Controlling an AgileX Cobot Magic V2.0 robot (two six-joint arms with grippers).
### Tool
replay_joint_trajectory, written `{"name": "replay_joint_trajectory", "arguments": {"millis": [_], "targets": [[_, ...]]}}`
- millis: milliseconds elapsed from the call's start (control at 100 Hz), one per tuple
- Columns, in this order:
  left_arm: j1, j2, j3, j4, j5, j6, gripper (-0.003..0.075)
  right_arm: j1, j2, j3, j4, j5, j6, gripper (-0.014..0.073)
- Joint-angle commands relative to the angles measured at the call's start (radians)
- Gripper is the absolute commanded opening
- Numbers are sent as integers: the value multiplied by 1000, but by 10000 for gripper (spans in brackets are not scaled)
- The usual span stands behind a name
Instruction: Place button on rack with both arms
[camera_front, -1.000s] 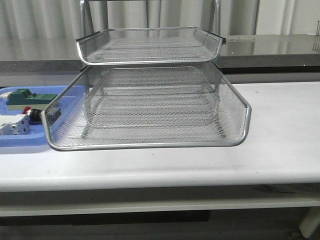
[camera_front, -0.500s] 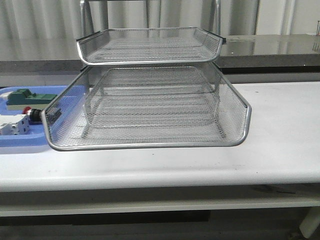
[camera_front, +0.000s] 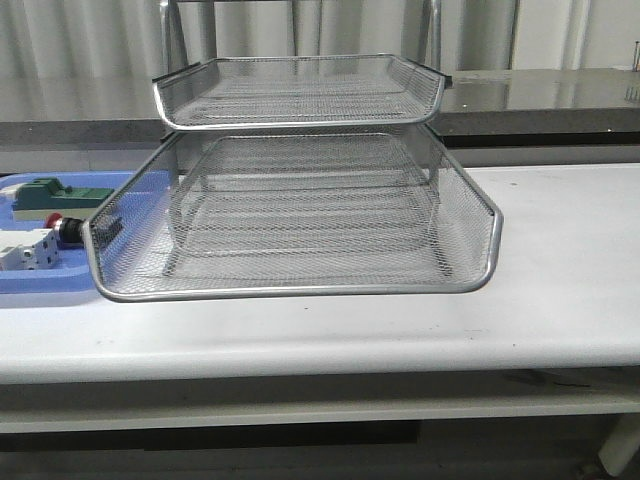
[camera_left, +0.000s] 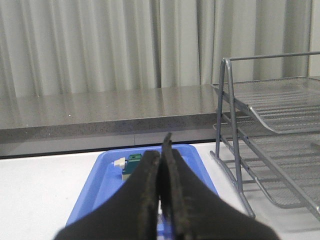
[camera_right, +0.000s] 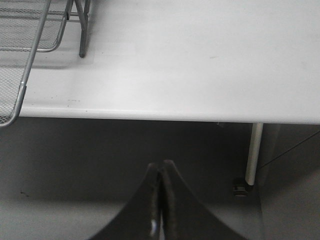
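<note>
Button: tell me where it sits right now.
In the front view, the button lies at far left on the blue tray, between the white box and the rack.

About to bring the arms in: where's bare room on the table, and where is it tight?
Bare tabletop lies right of the rack, and a strip runs along its front edge. Left is crowded: the blue tray holds the button, a green block and a white part, hard against the rack.
</note>
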Motion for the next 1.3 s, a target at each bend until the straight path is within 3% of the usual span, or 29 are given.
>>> {"name": "replay_joint_trajectory", "arguments": {"millis": [0,80,310,620,920,1290], "targets": [[4,-31,27,1,-127,-12,-20,-6,2,-33,-25,-55,0,-67],[4,-31,3,-4,-113,-14,-20,-6,2,-33,-25,-55,0,-67],[4,57,-165,-70,101,-14,-20,-6,2,-33,-25,-55,0,-67],[4,486,-573,-69,436,-23,-20,-6,2,-33,-25,-55,0,-67],[4,917,-883,4,561,-22,-20,-6,2,-33,-25,-55,0,-67],[4,1276,-1097,63,607,-19,-20,-6,2,-33,-25,-55,0,-67]]}}
